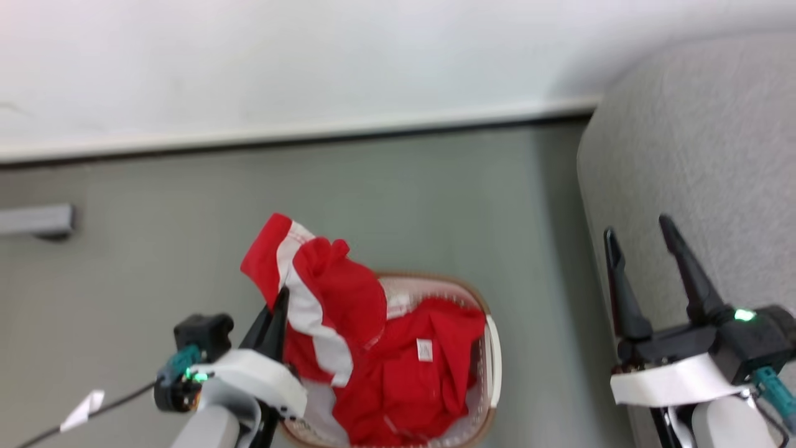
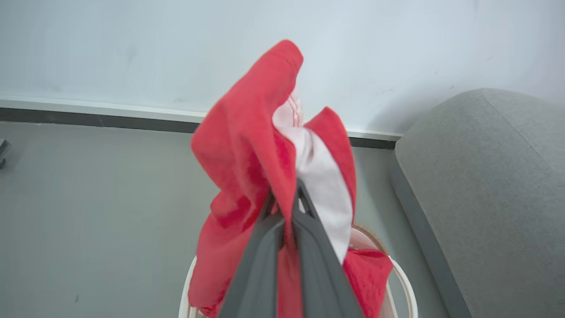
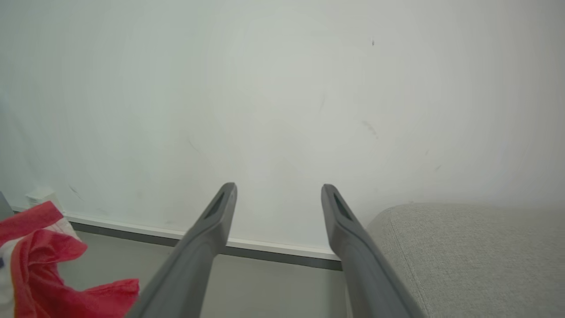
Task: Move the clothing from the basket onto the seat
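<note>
My left gripper point(image 1: 281, 298) is shut on a red garment with white stripes point(image 1: 311, 286), lifted above the basket point(image 1: 492, 348). In the left wrist view the fingers point(image 2: 309, 247) pinch this clothing point(image 2: 247, 150), which drapes over them. More red clothing point(image 1: 423, 373) with a small white label lies inside the cream basket on the floor. The grey seat point(image 1: 703, 155) stands to the right. My right gripper point(image 1: 640, 239) is open and empty over the seat's near edge; its fingers point(image 3: 216, 221) point at the wall, with the seat point(image 3: 463, 256) at the lower right.
A white wall with a pale skirting board point(image 1: 298, 134) runs along the back. The grey floor point(image 1: 155, 249) lies left of the basket. A grey bar point(image 1: 34, 221) juts in at the left edge. A black cable with a white tag point(image 1: 84, 407) trails from my left arm.
</note>
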Available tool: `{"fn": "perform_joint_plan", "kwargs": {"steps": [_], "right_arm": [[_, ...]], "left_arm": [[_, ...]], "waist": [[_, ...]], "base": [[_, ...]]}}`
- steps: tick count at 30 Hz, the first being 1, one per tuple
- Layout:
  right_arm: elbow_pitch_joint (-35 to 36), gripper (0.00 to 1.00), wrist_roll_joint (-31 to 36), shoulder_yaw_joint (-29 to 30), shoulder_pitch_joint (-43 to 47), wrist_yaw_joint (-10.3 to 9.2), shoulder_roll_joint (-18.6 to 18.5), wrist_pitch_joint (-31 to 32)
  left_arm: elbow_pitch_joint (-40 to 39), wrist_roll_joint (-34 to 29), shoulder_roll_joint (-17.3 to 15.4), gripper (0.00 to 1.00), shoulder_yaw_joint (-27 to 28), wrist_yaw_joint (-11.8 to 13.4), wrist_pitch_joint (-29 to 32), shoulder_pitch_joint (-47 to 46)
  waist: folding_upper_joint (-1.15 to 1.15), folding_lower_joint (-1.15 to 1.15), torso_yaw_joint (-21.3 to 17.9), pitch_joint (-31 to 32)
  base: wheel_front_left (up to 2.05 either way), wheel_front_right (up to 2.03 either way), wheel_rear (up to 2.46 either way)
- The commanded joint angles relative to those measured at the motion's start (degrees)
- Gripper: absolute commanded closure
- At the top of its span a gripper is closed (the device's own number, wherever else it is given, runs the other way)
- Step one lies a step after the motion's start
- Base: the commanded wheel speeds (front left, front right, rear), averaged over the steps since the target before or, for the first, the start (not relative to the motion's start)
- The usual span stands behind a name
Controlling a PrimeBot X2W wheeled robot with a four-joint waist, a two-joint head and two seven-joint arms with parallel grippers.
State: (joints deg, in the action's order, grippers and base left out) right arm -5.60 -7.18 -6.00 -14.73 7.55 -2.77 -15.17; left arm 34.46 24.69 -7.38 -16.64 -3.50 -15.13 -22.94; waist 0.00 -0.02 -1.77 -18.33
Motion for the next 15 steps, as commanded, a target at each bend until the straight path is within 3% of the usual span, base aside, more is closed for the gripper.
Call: {"fn": "perform_joint_plan", "kwargs": {"steps": [1,15], "right_arm": [[-0.25,0.0,-0.71,-0.05,0.91,-0.12,-0.21,0.03],[-5.03,0.0,-1.92,-0.25,7.98,-0.12,-0.21,0.03]], "left_arm": [[-0.72,-0.75,-0.02,1.0,0.4,0.05,-0.03,1.21],[-13.36,-0.28,-1.56,1.0,3.35,3.78,1.03,13.81]], "waist": [[0.0,0.02,0.82,3.67],[0.0,0.02,0.2,15.63]], "base": [[0.0,0.0,0.0],[0.0,0.0,0.0]]}}
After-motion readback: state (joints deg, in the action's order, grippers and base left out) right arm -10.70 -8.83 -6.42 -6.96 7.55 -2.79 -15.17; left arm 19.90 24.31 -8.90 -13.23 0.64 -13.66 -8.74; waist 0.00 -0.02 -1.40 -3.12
